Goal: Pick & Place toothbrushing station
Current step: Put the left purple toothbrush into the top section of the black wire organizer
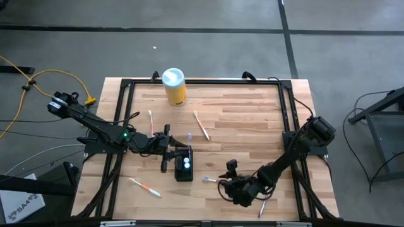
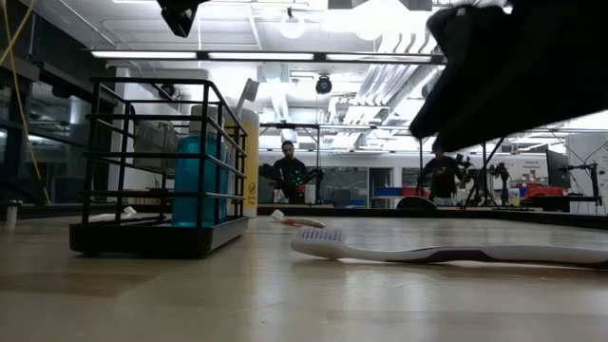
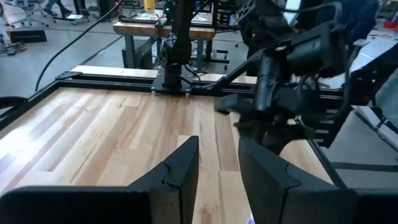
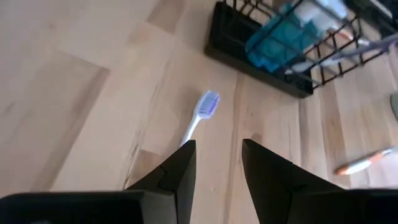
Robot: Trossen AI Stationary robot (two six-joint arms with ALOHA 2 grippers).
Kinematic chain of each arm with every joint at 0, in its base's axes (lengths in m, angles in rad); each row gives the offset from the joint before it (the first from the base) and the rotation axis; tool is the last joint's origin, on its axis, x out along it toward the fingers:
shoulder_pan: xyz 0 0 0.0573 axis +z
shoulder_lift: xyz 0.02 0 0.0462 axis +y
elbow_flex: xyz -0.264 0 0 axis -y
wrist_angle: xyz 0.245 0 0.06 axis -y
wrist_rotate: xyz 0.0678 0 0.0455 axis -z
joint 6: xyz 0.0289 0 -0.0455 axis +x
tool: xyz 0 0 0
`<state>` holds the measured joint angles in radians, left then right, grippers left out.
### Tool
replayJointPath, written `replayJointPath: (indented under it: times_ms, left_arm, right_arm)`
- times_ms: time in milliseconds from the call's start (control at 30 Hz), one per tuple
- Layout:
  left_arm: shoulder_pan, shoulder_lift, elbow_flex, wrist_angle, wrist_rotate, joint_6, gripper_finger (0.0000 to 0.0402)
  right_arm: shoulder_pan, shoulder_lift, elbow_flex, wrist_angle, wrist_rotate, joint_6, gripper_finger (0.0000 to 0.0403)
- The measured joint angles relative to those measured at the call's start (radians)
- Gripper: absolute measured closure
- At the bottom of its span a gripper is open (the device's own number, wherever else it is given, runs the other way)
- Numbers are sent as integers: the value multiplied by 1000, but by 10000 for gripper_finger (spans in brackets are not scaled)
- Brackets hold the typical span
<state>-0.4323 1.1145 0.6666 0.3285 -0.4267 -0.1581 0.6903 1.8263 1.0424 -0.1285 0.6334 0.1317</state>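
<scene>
Low view puts a toothbrush point(image 2: 446, 253) nearest, lying flat on the wooden table point(image 2: 304, 294), purple-and-white handle running off to the side, bristle head pointing toward the toothbrushing station point(image 2: 157, 237). That station is a black wire rack on a dark base, standing upright, with a blue bottle point(image 2: 195, 180) already inside it. Behind it rises the yellow canister point(image 2: 249, 161), and a second brush with an orange handle point(image 2: 302, 221) lies farther back.

From above, the right gripper point(image 1: 231, 174) sits low near the front edge of the table, just beside the station's right side, aimed at a small blue-headed toothbrush point(image 1: 209, 180) lying between it and the rack. Its wrist camera shows both fingers parted with bare wood between them and nothing held; the blue-headed brush lies just ahead of the tips. The left gripper point(image 1: 168, 157) is held high above the station, its fingers also apart and empty.

Farther out, loose brushes are scattered: one near the front left point(image 1: 146, 187), one by the left arm point(image 1: 151, 120), one mid-table point(image 1: 201, 125), and one at the front right point(image 1: 262, 206). The canister point(image 1: 173, 85) stands at the far edge.

Judging by this, the work is early: the bottle is stowed, several brushes remain out, and the right arm looks poised for the nearest one.
</scene>
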Motion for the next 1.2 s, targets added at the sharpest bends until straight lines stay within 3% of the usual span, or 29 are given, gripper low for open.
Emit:
replayJointPath:
  times_ms: [633, 1200]
  left_arm:
    - [-5, 0, 0, -6, 0, -18, 291]
    - [-5, 0, 0, -6, 0, -18, 291]
  right_arm:
    - [25, 51, 0, 4, -23, 208, 282]
    - [21, 126, -2, -46, -31, 268, 282]
